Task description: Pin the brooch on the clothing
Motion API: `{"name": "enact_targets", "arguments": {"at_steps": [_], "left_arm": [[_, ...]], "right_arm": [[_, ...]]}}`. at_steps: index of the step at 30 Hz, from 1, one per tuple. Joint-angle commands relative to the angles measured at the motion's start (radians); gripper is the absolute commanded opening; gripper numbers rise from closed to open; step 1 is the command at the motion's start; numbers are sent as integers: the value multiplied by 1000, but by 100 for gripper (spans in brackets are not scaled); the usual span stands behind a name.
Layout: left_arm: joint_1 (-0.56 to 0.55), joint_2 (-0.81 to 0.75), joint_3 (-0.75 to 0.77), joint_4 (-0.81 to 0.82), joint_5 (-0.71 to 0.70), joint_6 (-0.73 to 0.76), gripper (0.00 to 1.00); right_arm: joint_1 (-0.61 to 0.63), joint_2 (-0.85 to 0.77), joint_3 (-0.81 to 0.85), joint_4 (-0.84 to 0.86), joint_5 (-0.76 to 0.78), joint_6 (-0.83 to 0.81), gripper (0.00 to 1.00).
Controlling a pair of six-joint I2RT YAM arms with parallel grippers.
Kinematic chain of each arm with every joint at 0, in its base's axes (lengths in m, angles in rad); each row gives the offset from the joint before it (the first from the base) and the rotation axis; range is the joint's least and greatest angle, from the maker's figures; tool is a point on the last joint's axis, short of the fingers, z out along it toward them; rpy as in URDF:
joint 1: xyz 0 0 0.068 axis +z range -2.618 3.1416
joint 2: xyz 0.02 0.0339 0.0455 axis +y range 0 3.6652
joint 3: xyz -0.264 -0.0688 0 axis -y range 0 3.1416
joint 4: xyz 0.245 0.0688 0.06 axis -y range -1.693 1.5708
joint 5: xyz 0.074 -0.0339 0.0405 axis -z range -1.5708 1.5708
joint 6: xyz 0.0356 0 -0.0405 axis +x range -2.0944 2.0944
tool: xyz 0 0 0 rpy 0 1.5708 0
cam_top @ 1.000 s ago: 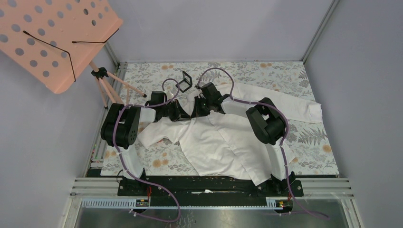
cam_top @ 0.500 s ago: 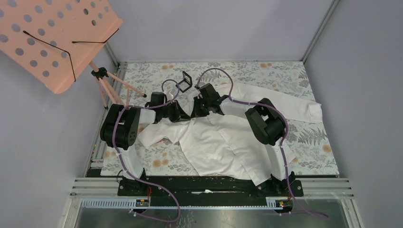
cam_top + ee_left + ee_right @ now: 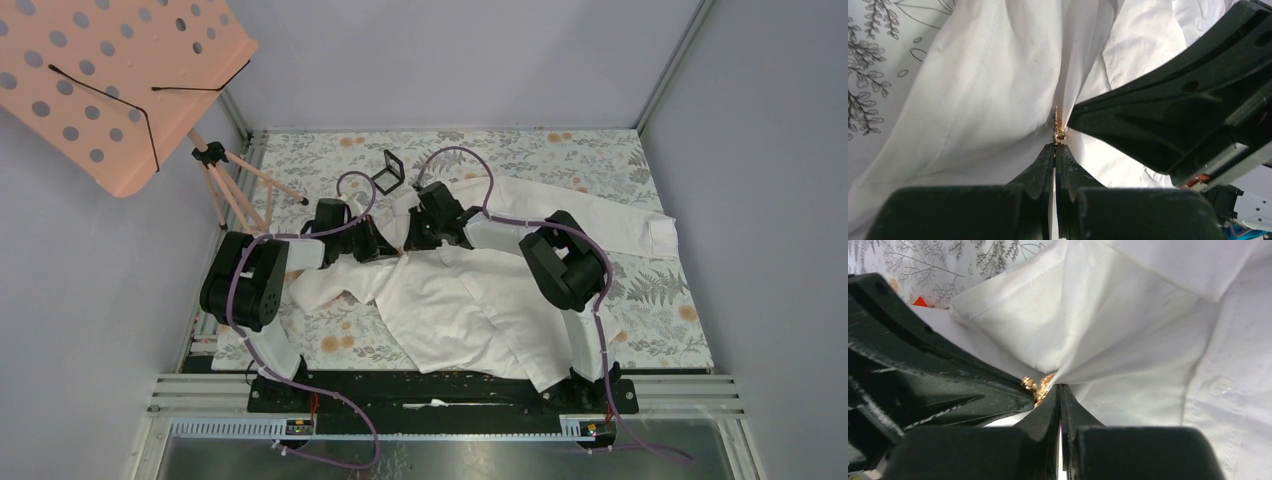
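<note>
The white shirt (image 3: 470, 300) lies spread on the flowered table. Both grippers meet tip to tip at its collar. My left gripper (image 3: 396, 249) is shut (image 3: 1055, 146) with the brooch (image 3: 1058, 125) at its tips, seen edge-on as a small gold-coloured piece against the fabric (image 3: 973, 75). My right gripper (image 3: 408, 243) is shut (image 3: 1060, 388) on a pinched fold of the shirt (image 3: 1148, 315). The brooch (image 3: 1038, 385) shows just left of that fold, between the two grippers. In the top view the brooch is a small gold speck between the gripper tips.
A small black square case (image 3: 389, 172) stands behind the grippers. A pink perforated board on a tripod (image 3: 215, 160) stands at the far left. A red little block (image 3: 920, 301) peeks past the shirt's edge. Grey walls enclose the table.
The left arm's elbow has dropped toward the near left, and both grippers have shifted slightly. They stay together at the collar, still shut.
</note>
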Motion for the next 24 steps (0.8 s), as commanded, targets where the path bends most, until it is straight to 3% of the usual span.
{"name": "enact_targets", "arguments": {"at_steps": [1,14,18,24], "left_arm": [[-14,-79,-19,-13,24,18,0],[-14,-156,-39,-16,7,75,0],[-19,-197,-30,-52,-46,114,0],[-59,-297,3,-157,-123,160,36]], "right_arm": [[-5,-60,-29,27,119,3,0],[-20,-212,-136,71,42,-20,1],[-28,-277,-172,26,42,-37,27],[-45,-406,-267,-9,78,-41,52]]}}
